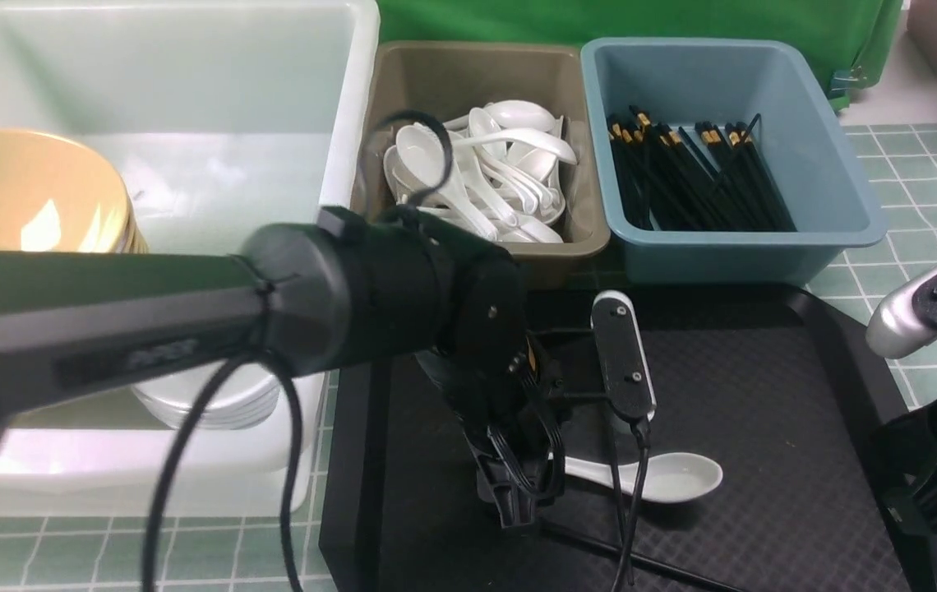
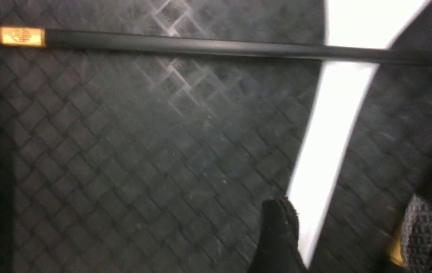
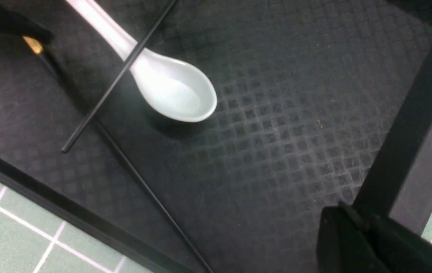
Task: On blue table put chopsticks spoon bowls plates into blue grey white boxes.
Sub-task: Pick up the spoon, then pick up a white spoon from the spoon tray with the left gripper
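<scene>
Risk: we may catch the chopstick (image 3: 117, 76) crossing the spoon (image 1: 666, 477) handle and drag or lift both off the tray (image 1: 764, 395)
Left arm: we reach across the tray, wrist bent down, left gripper (image 1: 511, 497) wide, astride the handle
Right gripper (image 3: 356, 242): at the tray's right edge; it is nearly closed

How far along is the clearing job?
Done: mustard-tan bowls and small white plates sit in the translucent white tub, white spoons in the grey-brown bin, black chopsticks in the blue bin. In hand: the open left gripper straddles the handle of the white soup spoon on the black tray. Left: that spoon plus two black chopsticks, one across it.
</scene>
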`<state>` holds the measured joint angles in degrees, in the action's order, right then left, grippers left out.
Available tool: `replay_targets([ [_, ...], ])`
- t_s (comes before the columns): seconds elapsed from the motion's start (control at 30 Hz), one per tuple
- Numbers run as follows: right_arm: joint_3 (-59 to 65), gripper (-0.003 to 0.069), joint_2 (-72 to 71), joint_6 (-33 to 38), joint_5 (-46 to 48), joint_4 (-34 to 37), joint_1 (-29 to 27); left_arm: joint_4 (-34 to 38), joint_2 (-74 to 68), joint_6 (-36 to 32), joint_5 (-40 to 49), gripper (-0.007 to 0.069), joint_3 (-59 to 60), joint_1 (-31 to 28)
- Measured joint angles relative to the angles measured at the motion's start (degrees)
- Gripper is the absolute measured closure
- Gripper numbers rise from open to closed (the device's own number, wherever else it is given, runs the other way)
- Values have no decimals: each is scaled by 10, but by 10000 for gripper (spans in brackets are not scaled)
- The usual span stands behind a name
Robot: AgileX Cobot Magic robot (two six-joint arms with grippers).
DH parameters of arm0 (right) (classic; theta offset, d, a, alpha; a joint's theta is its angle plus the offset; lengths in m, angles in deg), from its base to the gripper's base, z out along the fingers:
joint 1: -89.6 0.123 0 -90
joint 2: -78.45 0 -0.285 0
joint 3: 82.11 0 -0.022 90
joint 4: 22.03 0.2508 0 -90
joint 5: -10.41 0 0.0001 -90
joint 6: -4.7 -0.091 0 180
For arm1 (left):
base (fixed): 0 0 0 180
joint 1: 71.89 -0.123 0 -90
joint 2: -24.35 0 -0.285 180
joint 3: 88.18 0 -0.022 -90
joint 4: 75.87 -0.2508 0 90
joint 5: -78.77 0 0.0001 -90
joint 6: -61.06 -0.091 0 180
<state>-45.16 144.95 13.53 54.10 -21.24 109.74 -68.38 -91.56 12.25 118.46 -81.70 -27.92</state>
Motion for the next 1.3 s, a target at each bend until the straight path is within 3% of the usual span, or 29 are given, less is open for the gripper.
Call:
replay_targets([
  [0.17,0,573,0,0,-1,2,0,-19,-19,-5,-5,358,-4,0],
  [0.27,0,571,0,0,-1,4,0,-48,-19,-6,-8,482,-4,0],
  [0.3,0,571,0,0,-1,4,0,-50,-19,-6,-8,482,-4,0],
  [0.33,0,570,0,0,-2,4,0,-70,-19,-7,-9,545,-4,0],
  [0.53,0,565,0,0,-8,5,0,-84,-8,-7,-1,545,-5,0],
  [0.7,0,560,0,0,-15,6,0,-79,25,-11,98,545,-51,0],
  [0.9,0,552,0,0,-18,6,0,6,31,-11,279,545,-139,0],
  [1.17,0,544,0,0,-18,6,0,208,31,-6,299,545,-152,0],
  [1.3,0,538,0,0,-18,6,0,262,31,15,299,545,-152,0],
])
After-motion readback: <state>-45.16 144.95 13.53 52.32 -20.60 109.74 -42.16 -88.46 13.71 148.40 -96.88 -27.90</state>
